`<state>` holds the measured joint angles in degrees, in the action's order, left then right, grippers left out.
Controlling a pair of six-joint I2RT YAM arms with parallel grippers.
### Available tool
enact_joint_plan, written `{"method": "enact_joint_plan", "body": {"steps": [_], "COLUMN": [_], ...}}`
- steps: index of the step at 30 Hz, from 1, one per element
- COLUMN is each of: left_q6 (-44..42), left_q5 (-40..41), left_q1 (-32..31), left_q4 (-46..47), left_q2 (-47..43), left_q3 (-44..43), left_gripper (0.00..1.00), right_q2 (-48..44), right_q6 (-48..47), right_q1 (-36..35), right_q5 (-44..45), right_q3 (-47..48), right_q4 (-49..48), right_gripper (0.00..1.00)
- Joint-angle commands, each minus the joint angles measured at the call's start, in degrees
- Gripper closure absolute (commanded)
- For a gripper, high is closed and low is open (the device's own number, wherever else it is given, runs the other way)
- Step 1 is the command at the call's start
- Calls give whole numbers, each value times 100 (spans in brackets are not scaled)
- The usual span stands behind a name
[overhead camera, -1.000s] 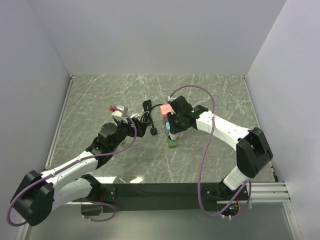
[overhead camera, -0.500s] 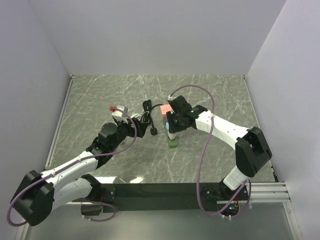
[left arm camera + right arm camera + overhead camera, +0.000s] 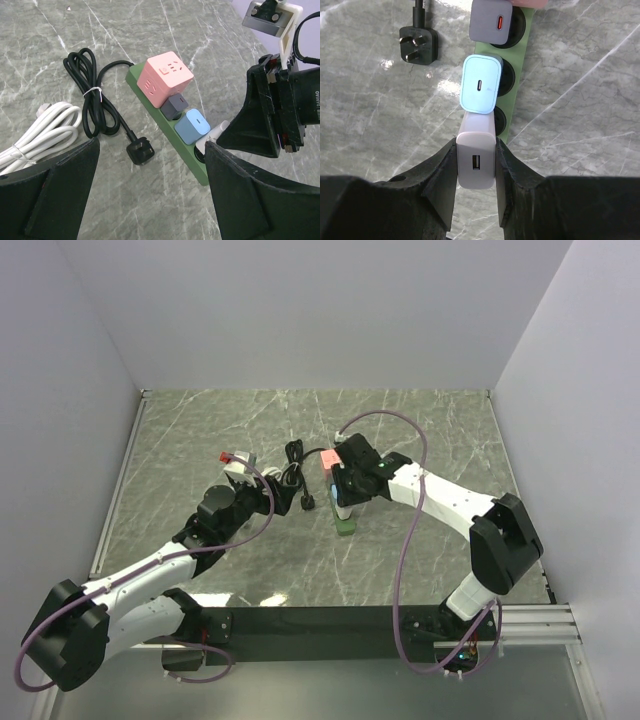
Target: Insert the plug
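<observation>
Neighbouring blue charger (image 3: 481, 84), white plug (image 3: 476, 161) sits pinched by right fingers (image 3: 448, 162); left fingers (image 3: 240, 195) gape.

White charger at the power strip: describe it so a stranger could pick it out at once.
On the marble table lies a green power strip with a pink cube, a grey adapter and a blue adapter in a row. The white charger is at the strip's end beside the blue one, the only one clamped in the right gripper.
</observation>
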<state>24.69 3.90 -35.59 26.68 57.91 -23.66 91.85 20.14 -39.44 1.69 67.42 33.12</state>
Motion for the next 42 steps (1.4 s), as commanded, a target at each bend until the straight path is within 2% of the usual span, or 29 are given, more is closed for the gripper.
{"method": "enact_joint_plan", "body": {"steps": [1, 9, 18, 31, 42], "left_q6": [-69, -61, -78, -78, -104], "left_q5": [-74, -126, -135, -162, -126], "left_q1": [26, 26, 26, 26, 26], "left_q4": [189, 224, 233, 215, 224], "left_q2": [-25, 80, 80, 10, 71], "left_q3": [2, -16, -7, 19, 2], "left_gripper": [9, 9, 9, 9, 9], "right_q2": [-54, 95, 324, 509, 421], "right_q6": [34, 113, 122, 69, 148], "right_q1": [-142, -485, -661, -635, -600], "right_q5": [577, 1069, 1228, 1386, 1386], "right_q3": [-44, 34, 26, -88, -536], "right_q4": [-69, -26, -8, -43, -245], "right_gripper": [100, 100, 100, 100, 100]}}
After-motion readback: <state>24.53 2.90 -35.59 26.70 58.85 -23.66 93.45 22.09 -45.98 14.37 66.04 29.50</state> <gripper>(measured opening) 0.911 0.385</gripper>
